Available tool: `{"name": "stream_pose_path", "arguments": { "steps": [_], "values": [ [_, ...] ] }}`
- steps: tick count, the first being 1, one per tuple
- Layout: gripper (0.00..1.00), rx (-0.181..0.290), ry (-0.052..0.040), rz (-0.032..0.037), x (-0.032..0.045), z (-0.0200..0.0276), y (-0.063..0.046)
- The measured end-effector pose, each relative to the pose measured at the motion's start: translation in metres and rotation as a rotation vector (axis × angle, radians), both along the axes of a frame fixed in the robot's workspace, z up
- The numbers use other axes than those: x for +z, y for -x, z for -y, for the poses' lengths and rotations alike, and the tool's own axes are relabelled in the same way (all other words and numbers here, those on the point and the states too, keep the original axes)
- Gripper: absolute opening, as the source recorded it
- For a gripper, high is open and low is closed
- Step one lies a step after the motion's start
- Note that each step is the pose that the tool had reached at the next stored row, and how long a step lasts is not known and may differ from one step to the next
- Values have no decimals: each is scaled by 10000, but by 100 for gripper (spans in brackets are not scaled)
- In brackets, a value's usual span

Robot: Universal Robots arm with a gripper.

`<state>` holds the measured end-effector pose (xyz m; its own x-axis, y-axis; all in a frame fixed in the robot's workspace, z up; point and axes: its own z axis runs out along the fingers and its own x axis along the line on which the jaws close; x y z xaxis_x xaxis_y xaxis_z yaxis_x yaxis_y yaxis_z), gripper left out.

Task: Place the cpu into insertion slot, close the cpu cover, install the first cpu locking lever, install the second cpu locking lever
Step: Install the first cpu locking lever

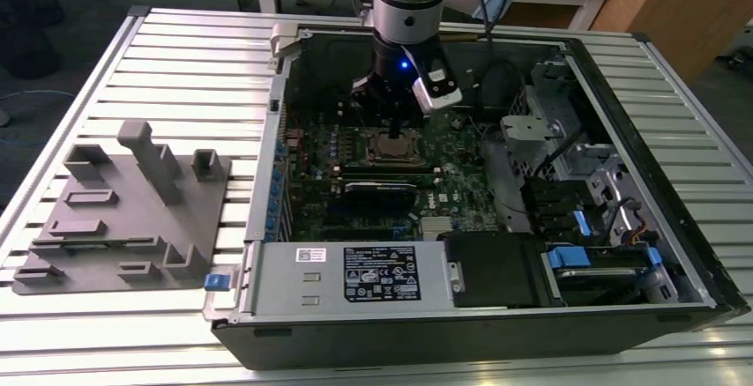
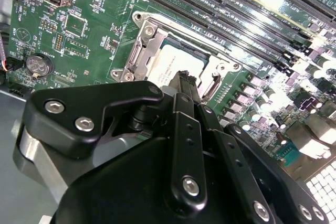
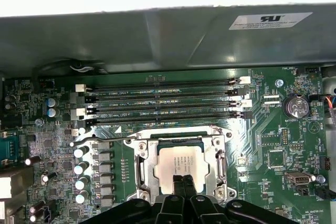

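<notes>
Black jaws, pressed together, stand in the foreground of both wrist views, their tips poised over one edge of the cpu (image 3: 177,161). Whether the tips touch it cannot be told. Observed: the cpu sits in the insertion slot (image 1: 414,152) on the green motherboard (image 3: 273,145), inside the open computer case (image 1: 471,337). Around the chip the cpu cover (image 3: 143,167) lies flat. Said case rests on a slatted desk (image 1: 176,60); a grey fixture (image 1: 130,201) lies at the exterior view's left.
</notes>
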<state>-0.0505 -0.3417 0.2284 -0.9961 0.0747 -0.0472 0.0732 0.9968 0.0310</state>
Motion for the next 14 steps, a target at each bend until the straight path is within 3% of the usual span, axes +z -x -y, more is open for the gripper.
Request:
{"name": "stream_pose_path", "arguments": {
  "steps": [5, 14],
  "values": [
    [11, 0, 1, -1, 21, 0, 0],
    [11, 0, 0, 0, 152, 0, 0]
  ]
}}
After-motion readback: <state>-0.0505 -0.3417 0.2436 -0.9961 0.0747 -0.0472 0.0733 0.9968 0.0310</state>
